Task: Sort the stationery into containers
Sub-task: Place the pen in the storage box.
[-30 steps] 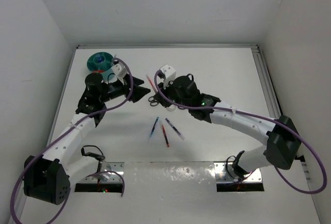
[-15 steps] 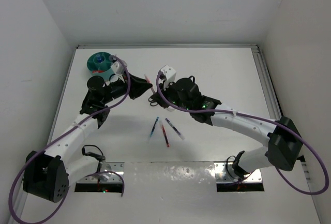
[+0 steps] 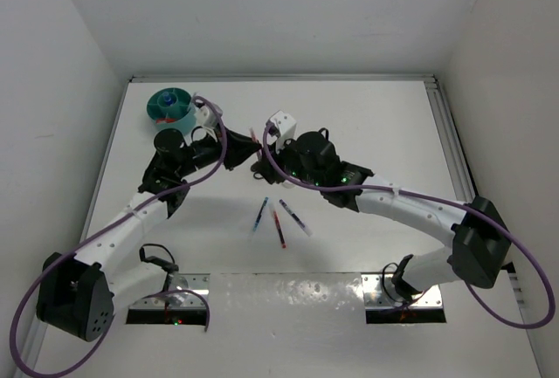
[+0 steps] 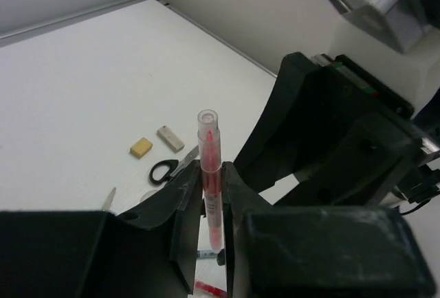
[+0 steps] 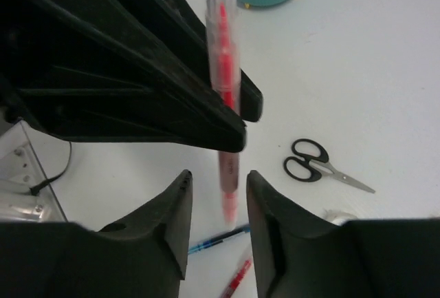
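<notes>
Beige eraser (image 4: 141, 147), left wrist view only

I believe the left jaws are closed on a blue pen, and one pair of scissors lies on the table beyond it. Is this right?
Not quite. The pen in the left gripper is red, not blue; the left wrist view shows it. The scissors do lie on the table beyond.

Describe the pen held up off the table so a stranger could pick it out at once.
Find the teal organiser in the far left corner, then the left gripper just right of it. Clamped upright in that gripper is the red pen, clear-barrelled with a red core. The other pens lie flat nearer the arm bases; only this one is lifted.
</notes>
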Robot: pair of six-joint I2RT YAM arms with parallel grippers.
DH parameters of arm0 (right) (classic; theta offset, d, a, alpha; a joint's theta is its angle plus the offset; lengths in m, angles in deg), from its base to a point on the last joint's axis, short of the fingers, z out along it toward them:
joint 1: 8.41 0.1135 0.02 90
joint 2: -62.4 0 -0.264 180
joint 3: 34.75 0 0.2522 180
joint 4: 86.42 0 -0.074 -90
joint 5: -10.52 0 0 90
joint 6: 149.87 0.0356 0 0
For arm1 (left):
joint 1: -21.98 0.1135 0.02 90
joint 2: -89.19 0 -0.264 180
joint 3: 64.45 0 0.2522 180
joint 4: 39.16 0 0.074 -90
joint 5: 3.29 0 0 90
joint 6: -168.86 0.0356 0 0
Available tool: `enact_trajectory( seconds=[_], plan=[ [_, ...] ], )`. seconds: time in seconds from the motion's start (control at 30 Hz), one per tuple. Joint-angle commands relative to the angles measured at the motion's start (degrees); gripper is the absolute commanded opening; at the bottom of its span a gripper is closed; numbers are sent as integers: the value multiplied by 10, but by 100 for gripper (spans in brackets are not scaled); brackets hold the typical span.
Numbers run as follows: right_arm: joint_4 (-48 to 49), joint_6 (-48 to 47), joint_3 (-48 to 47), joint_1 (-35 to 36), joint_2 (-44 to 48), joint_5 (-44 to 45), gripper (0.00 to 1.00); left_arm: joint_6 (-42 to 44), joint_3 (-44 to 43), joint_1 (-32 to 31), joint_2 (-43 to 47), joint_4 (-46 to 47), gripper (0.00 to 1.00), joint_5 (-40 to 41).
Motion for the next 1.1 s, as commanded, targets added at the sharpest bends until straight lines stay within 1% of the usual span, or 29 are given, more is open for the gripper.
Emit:
enact_trajectory(
  seconds=[0.0, 0.03, 0.07, 0.1, 0.13, 0.17, 0.2, 0.23, 0.3, 0.33, 0.37, 0.43, 0.47, 0.5, 0.53, 0.57, 0.6, 0.7, 0.8, 1.0, 1.07],
  plan=[
    [44, -4, -11, 6, 4, -18, 40, 65, -27, -4, 4, -38, 0, 34],
    [42, -1, -11, 6, 3, -16, 65, 79, -40, 1, 7, -58, 0, 58],
    [35, -1, -11, 6, 2, -8, 75, 110, -47, 7, 7, -71, 0, 72],
    [31, 3, -11, 6, 0, -2, 90, 126, -55, 13, 7, -91, 0, 86],
    [25, 6, -11, 5, 0, 14, 99, 141, -72, 21, 8, -100, 0, 103],
    [19, 7, -11, 4, 1, 44, 99, 166, -80, 41, 9, -112, 0, 152],
    [7, 8, -10, 4, 3, 59, 99, 177, -88, 50, 9, -120, 0, 175],
    [3, 11, -4, 6, 8, 82, 99, 195, -99, 80, 7, -127, 0, 216],
    [-1, 13, 5, 5, 15, 97, 99, 224, -109, 118, -6, -116, 0, 238],
    [1, 11, 16, 4, 23, 100, 99, 232, -114, 161, -13, -108, 0, 244],
    [5, 11, 23, 4, 26, 100, 99, 236, -121, 182, -21, -94, 0, 244],
    [12, 13, 39, 4, 33, 97, 99, 228, -123, 237, -50, -37, 0, 240],
    [17, 13, 43, 4, 33, 95, 99, 229, -114, 247, -59, -9, 0, 233],
    [19, 14, 47, 4, 33, 93, 99, 237, -107, 256, -82, 54, 0, 220],
    [21, 17, 52, 4, 33, 90, 99, 250, -100, 270, -94, 86, 0, 170],
    [22, 17, 53, 3, 32, 86, 99, 275, -94, 275, -110, 115, 0, 148],
    [22, 14, 53, 2, 30, 80, 99, 279, -99, 281, -143, 150, 0, 131],
    [6, 6, 47, 0, 24, 74, 99, 292, -142, 291, -201, 144, 0, 120],
    [-4, -3, 44, -3, 19, 76, 99, 354, -157, 298, -232, 145, 0, 107],
    [-5, -11, 35, -21, -4, 74, 99, 388, -170, 305, -298, 170, 0, 87],
    [-9, -12, 26, -27, -19, 68, 99, 381, -186, 302, -320, 173, 0, 82]
  ],
)
